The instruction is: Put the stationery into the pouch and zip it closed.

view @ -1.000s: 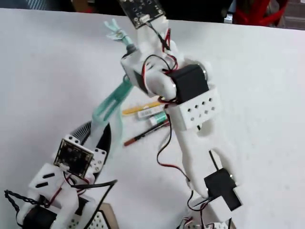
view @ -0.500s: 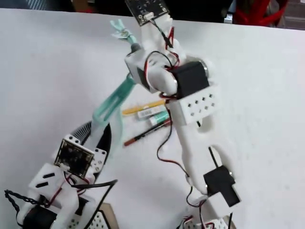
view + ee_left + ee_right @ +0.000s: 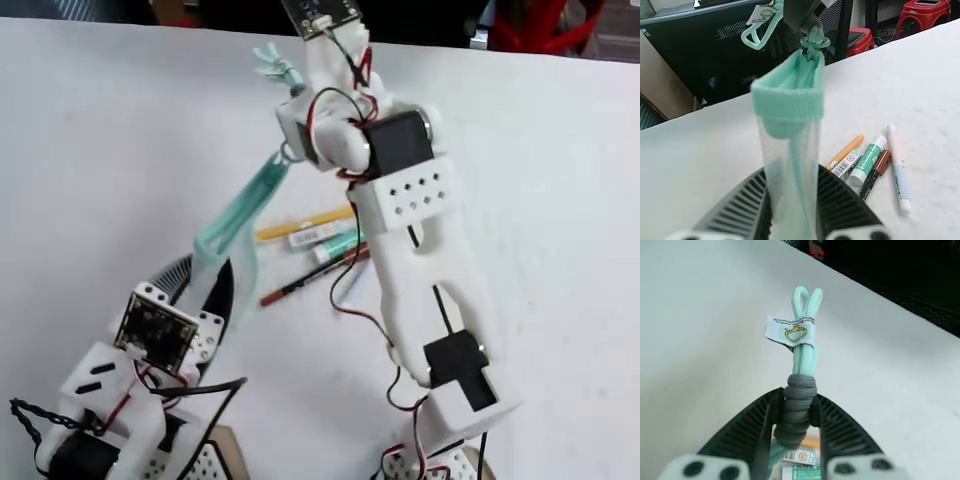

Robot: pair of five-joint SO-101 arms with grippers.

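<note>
A mint-green, see-through pouch hangs stretched in the air between my two grippers. My left gripper is shut on the pouch's clear plastic near end, low near the table's front. My right gripper is shut on the zipper pull, a grey sleeve with a mint cord loop and tag, at the pouch's far end. The stationery lies loose on the table under the right arm: a yellow pencil, a glue stick, a brown marker and a white pen.
The white table stretches bare to the left and far right. The right arm's white links and wires hang over the stationery. Beyond the table's far edge stand a black mesh chair and red stools.
My right gripper has moved farther back and to the right with the zipper pull, drawing the pouch out longer. The left gripper and the stationery have kept still.
</note>
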